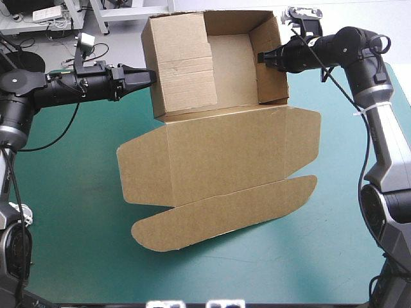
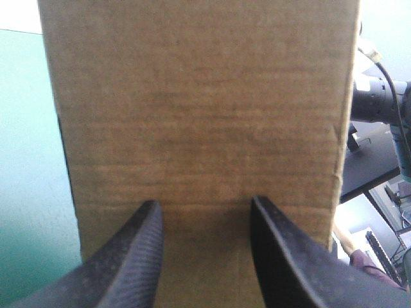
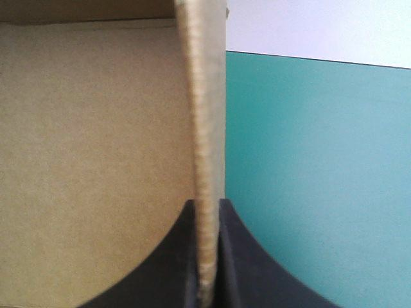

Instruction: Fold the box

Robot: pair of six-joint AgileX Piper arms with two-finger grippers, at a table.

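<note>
With walls apparently being tucked, the box point(image 1: 225, 147) sits between right jaws pinching one side wall and left jaws spread at the other (lid flat), which next likely needs pressing inward.

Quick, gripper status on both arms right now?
Left gripper: open, tips at the box's outer wall.
Right gripper: shut on the box's opposite wall.

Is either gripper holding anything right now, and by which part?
The right gripper is shut on the brown cardboard box, pinching its raised right side wall. The left gripper is open at the left wall, holding nothing.
</note>
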